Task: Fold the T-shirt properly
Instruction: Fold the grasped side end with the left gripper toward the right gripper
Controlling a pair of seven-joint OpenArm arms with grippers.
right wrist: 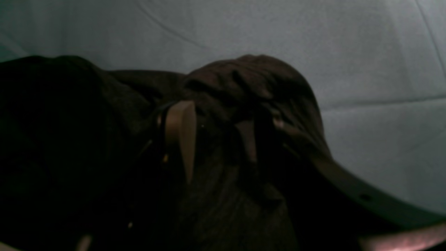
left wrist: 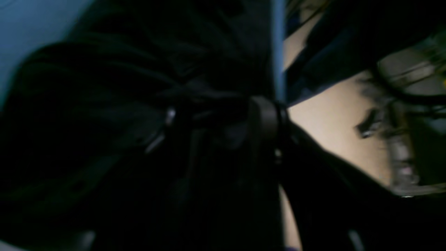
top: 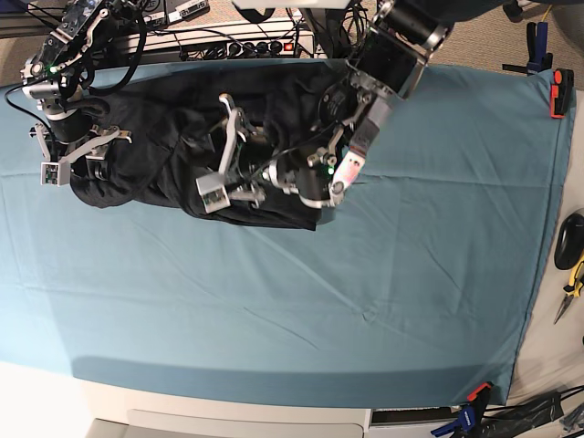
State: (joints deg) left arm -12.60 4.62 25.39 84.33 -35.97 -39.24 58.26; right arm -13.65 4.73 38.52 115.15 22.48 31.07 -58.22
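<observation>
Both claws, left [top: 233,187] and right [top: 86,173], standing open over the crumpled black cotton T-shirt [top: 119,128] on the teal cloth [top: 347,310], and it looks light, floppy, best pinched at its near edge!

My left arm [top: 370,100] is black and glossy silver-grey — pale metal plates, bolted joints, rounded black housings. My right arm [top: 78,87] matches, with small silver screws and black cables along it — pale, angular plates flare at its lower end.
</observation>
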